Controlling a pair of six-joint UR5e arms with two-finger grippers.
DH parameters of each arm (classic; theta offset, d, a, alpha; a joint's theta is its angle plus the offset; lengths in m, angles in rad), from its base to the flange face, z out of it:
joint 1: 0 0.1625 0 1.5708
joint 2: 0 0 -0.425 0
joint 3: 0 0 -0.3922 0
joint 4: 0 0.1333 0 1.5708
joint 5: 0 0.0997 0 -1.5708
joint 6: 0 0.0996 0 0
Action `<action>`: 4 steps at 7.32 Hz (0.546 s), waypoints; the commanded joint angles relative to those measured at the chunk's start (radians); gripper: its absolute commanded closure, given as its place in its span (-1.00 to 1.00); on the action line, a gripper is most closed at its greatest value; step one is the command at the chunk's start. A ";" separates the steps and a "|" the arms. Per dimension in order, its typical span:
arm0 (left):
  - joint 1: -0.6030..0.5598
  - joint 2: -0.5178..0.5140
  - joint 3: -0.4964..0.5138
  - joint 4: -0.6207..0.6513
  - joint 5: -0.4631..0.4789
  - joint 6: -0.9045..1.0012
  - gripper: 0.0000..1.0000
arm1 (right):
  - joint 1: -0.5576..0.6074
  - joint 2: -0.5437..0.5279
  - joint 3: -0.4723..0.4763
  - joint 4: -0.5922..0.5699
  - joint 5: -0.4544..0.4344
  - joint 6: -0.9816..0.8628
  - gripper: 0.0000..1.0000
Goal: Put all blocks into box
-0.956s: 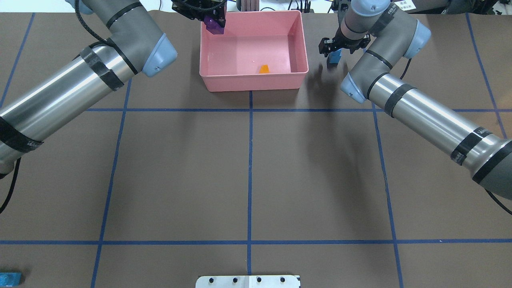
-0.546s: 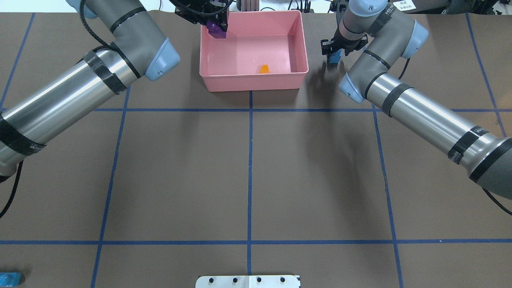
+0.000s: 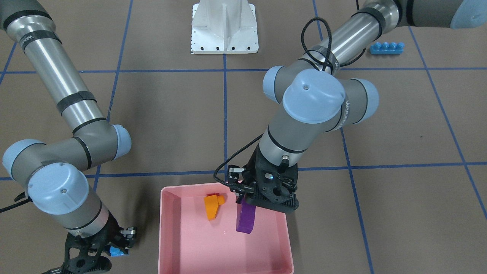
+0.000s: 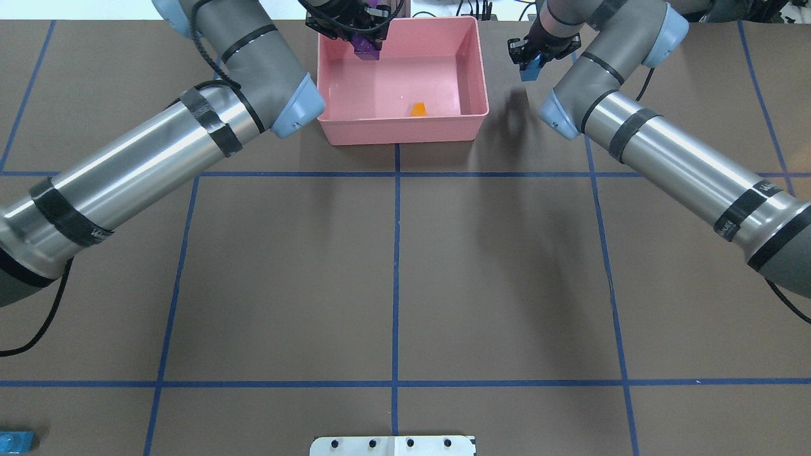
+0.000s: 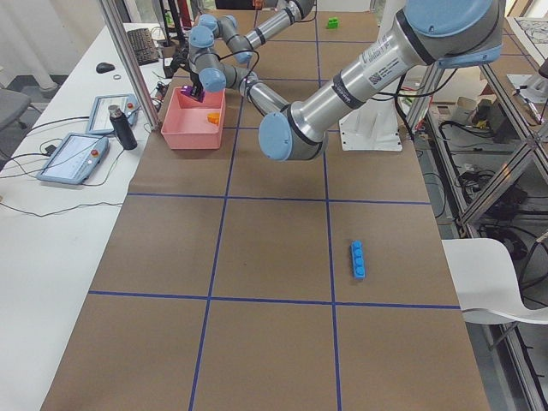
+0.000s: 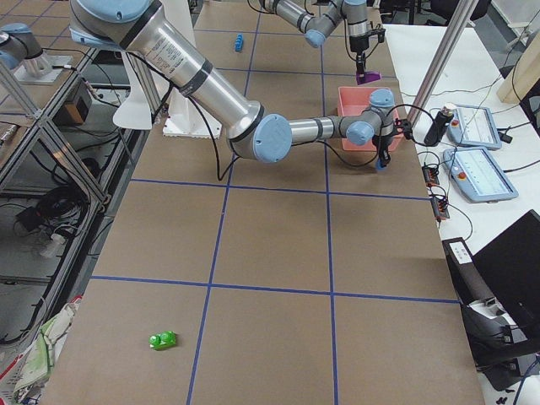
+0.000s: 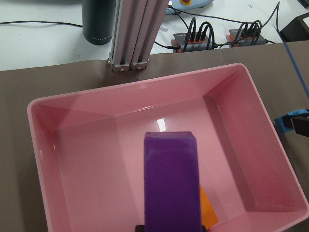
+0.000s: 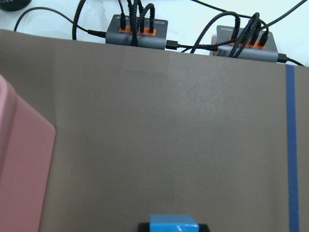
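1. Over the far left part of the large shallow pink plastic box (image 4: 403, 130), the left gripper (image 3: 247, 205) is closed on the top end of the long purple plastic brick (image 3: 246, 220). The brick hangs upright above the box floor and is not yet released.
2. Only the orange sloped plastic brick (image 3: 212, 206) lies inside the box, near the wall on the robot's side.
3. The right gripper (image 4: 531, 62) pinches the small blue plastic brick (image 4: 530, 69) and holds it above the table, just outside the right wall of the box.
4. Two blocks lie on the table, both well apart from the box: the long blue four-stud brick (image 3: 386, 48) on the robot's left, and the green two-stud brick (image 6: 163, 340) far on its right.
5. By this, one of five blocks is done, two are in hand and two are untouched.
6. The left wrist view shows the purple brick clear of all four walls, with free floor under it.
7. The aluminium post (image 7: 130, 34) stands just behind the far wall, so there is little room on that side.
8. The right gripper must pass over the right rim; the right end of the box is free.
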 commanded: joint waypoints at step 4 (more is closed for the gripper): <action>0.054 -0.031 0.060 0.004 0.125 -0.123 -1.00 | 0.132 0.024 0.080 -0.042 0.195 -0.002 1.00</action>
